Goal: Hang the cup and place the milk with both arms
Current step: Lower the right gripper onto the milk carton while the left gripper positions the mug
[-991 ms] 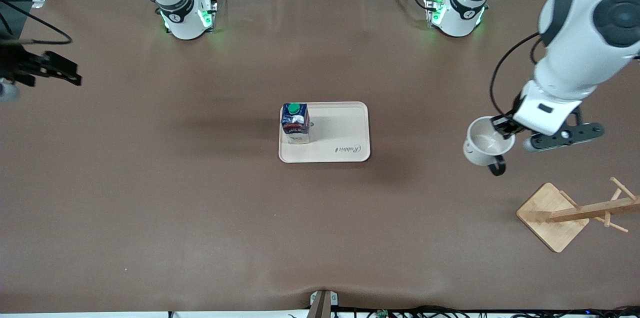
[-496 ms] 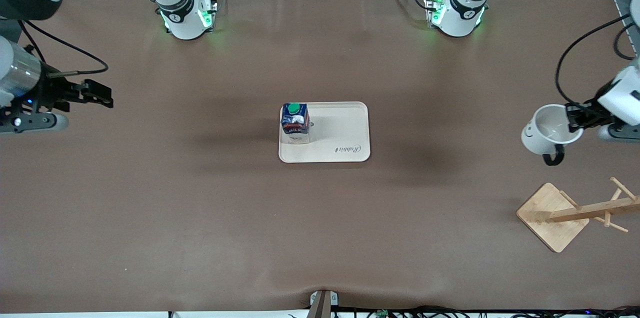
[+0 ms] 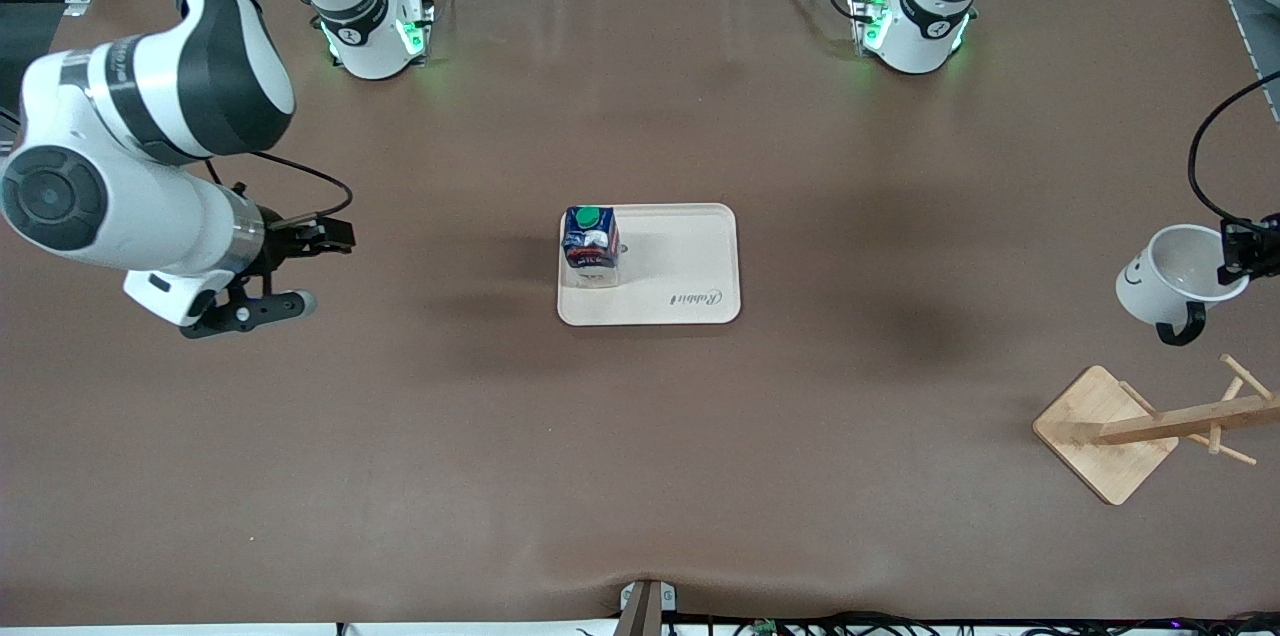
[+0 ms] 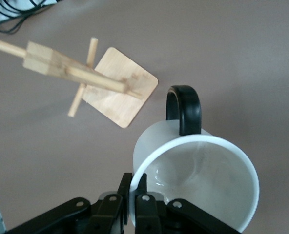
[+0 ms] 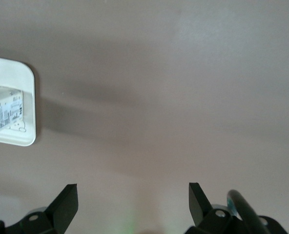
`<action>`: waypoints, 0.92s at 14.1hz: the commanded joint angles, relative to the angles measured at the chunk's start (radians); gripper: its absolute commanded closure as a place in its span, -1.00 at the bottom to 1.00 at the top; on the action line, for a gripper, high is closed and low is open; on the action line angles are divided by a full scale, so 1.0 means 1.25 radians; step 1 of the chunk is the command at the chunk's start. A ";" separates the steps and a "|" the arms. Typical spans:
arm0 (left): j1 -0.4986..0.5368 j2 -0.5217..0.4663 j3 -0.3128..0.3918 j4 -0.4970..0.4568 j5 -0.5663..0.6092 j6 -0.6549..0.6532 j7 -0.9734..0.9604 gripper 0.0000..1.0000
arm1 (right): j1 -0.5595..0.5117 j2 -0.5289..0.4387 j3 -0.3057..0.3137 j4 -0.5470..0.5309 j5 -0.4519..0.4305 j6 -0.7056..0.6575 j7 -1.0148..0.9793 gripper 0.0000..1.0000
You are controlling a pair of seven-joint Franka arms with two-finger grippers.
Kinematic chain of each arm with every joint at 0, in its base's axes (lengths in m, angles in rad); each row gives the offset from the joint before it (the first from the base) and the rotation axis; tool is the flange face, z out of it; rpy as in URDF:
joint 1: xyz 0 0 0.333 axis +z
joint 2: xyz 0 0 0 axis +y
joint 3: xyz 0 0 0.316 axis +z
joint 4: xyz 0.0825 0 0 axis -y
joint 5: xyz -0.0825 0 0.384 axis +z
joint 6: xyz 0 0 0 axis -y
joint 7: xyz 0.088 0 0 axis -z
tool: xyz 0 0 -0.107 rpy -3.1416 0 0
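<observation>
The white cup (image 3: 1172,278) with a black handle and a smiley face hangs tilted in the air, over the table beside the wooden rack (image 3: 1150,424). My left gripper (image 3: 1240,256) is shut on its rim. In the left wrist view the fingers (image 4: 129,187) pinch the cup's rim (image 4: 198,185), with the rack (image 4: 86,80) lying below. The dark blue milk (image 3: 590,244) with a green cap stands on the cream tray (image 3: 690,261), at its corner toward the right arm's end. My right gripper (image 3: 322,240) is open and empty, over bare table apart from the tray. The right wrist view shows the milk (image 5: 5,109) and the tray's corner (image 5: 28,105).
The rack has a square bamboo base (image 3: 1100,431) and a post with pegs leaning toward the left arm's end of the table. The two arm bases (image 3: 375,26) (image 3: 910,21) glow green along the table's edge. Cables lie along the table's edge nearest the front camera.
My left gripper has carried the cup toward the left arm's end of the table, closer to the rack. My right arm has swung in toward the tray.
</observation>
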 commanded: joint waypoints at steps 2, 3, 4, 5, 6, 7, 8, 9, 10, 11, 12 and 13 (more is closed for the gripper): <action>-0.002 0.065 -0.009 0.068 -0.008 -0.006 0.016 1.00 | 0.054 0.013 0.002 0.012 0.031 0.004 0.007 -1.00; -0.004 0.074 -0.009 0.071 -0.007 -0.003 0.017 1.00 | 0.080 0.013 0.000 0.012 0.094 0.059 0.008 -1.00; -0.002 0.080 -0.009 0.075 -0.005 0.006 0.022 1.00 | 0.101 0.014 -0.001 0.010 0.153 0.105 0.028 -1.00; -0.001 0.086 -0.009 0.076 -0.005 0.010 0.037 1.00 | 0.123 0.023 -0.001 0.010 0.182 0.118 0.082 -1.00; -0.001 0.095 -0.008 0.080 -0.007 0.016 0.050 1.00 | 0.147 0.027 0.002 0.010 0.189 0.122 0.138 -1.00; 0.000 0.098 -0.008 0.086 -0.005 0.016 0.057 1.00 | 0.183 0.039 0.000 0.011 0.207 0.139 0.173 -1.00; 0.003 0.104 -0.008 0.087 -0.007 0.016 0.063 1.00 | 0.224 0.052 -0.001 0.011 0.223 0.184 0.211 -1.00; 0.009 0.106 -0.008 0.087 -0.007 0.016 0.065 1.00 | 0.259 0.063 -0.001 0.007 0.221 0.215 0.263 -1.00; 0.014 0.107 -0.008 0.087 -0.005 0.016 0.069 1.00 | 0.287 0.074 -0.001 0.005 0.221 0.225 0.314 -1.00; 0.025 0.107 -0.008 0.087 -0.010 0.016 0.084 1.00 | 0.304 0.078 -0.001 0.003 0.218 0.224 0.355 -1.00; 0.033 0.108 -0.008 0.087 -0.012 0.016 0.106 1.00 | 0.323 0.081 -0.002 -0.007 0.214 0.225 0.397 -1.00; 0.036 0.112 -0.008 0.089 -0.013 0.016 0.120 1.00 | 0.328 0.081 -0.002 -0.024 0.210 0.233 0.417 -1.00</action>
